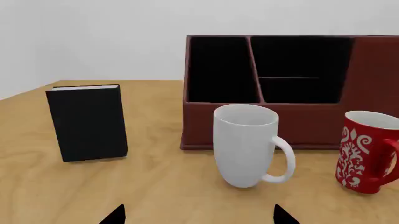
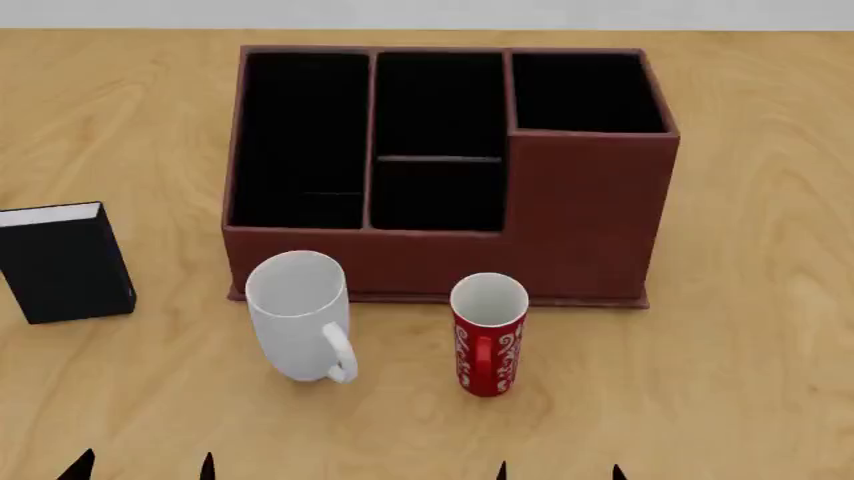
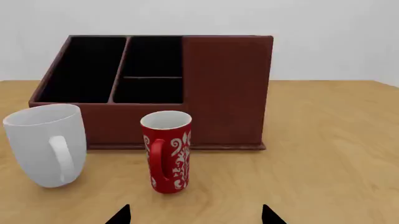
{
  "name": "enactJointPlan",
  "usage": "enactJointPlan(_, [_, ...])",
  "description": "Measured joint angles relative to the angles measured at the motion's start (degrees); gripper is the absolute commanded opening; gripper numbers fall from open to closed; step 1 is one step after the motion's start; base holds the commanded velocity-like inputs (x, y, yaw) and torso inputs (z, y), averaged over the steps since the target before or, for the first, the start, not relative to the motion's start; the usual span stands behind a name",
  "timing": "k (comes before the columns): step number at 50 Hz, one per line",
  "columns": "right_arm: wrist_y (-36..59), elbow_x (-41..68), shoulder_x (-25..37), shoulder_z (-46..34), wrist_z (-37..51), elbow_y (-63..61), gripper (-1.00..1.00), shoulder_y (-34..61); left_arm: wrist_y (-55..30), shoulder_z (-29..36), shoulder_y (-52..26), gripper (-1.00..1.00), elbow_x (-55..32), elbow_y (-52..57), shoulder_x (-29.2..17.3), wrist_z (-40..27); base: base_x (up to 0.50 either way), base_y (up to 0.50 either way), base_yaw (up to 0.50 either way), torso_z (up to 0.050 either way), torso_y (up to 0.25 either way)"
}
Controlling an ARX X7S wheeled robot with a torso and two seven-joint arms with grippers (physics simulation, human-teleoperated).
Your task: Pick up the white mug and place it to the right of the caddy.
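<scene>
**White mug waiting in front of the caddy, both grippers spread**

We see the white mug [image 2: 299, 312] standing upright on the wooden table [image 2: 747, 340], just in front of the caddy [image 2: 587, 215] near its left end, with its handle turned toward us and slightly right. The red patterned mug [image 2: 489, 333] stands near it on the right, apart from it. A black book [image 2: 64, 262] stands upright, well off to the left.

We judge the mug to be rigid, glossy and fairly light, so probably slippery under smooth pads and breakable if dropped. We would take it across the body below the rim, or over the rim wall on the side away from the handle, and keep it upright while carrying it.

Only the fingertips of each gripper show. The left gripper [image 1: 199, 214] has its tips wide apart, with the mug ahead between them. The right gripper [image 3: 195, 214] is likewise spread, holding nothing, and faces the red mug.

The arms are out of view. The caddy's black-lined compartments are too dark to tell what, if anything, lies inside. The bare table right of the caddy shows in the head view.
</scene>
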Motion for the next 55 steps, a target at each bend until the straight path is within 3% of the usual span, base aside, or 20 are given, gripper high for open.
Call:
enactJointPlan(15, [6.2, 0.4, 2.8, -2.8, -2.0, -3.6, 1.0, 0.8, -5.1, 2.4, 0.8, 1.0, -0.1, 6.7, -1.9, -2.5, 0.0, 0.0, 0.0, 0.0, 0.0])
enactJointPlan(55, [47.2, 0.4, 9.3, -5.2, -3.3, -34.8, 1.0, 18.3, -37.7, 9.5, -8.8, 1.0, 2.0, 36.7, -7.1, -5.1, 0.0, 0.0, 0.0, 0.0, 0.0])
